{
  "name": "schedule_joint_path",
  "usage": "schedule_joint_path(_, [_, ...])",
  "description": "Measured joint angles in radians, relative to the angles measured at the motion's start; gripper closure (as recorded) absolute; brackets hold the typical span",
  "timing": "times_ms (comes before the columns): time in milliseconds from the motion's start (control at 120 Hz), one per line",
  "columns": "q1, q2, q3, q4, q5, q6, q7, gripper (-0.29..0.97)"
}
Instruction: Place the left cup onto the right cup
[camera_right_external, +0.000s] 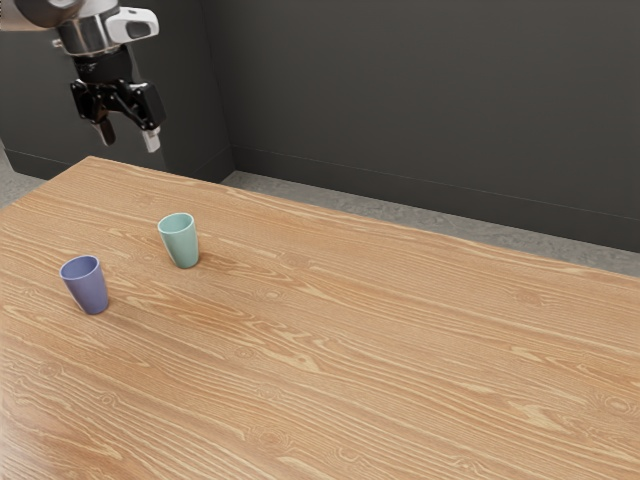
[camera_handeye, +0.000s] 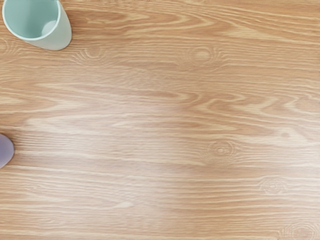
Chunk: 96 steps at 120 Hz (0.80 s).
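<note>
wood-grain table (camera_right_external: 400, 340) before dark grey wall (camera_right_external: 420, 90), hand (camera_right_external: 129, 138) high above, fingers (camera_right_external: 150, 139) apart, empty

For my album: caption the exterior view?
Open gripper above a wooden table; purple cup and green cup stand upright, apart.

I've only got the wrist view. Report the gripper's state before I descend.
Observer: In the exterior view, the gripper is open, with nothing between its fingers.
Operator: Give me its height.
Observer: It hangs high above the table, well above both cups.
Operator: Describe the purple cup; I see just a sliver of it.
Observer: The purple cup stands upright and apart from the teal cup, on the exterior view's left of it.
</note>
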Motion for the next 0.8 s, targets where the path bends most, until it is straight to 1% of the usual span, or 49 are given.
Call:
schedule_joint_path(383, [-0.039, 0.002, 0.001, -0.018, 0.000, 0.014, 0.000, 0.02])
schedule_joint_path(533, [-0.030, 0.013, 0.001, -0.030, 0.002, 0.032, 0.001, 0.02])
schedule_joint_path(675, [-0.009, 0.025, 0.001, -0.075, 0.003, 0.078, 0.004, 0.02])
schedule_joint_path(800, [0.013, 0.048, 0.002, -0.087, 0.003, 0.107, 0.005, 0.02])
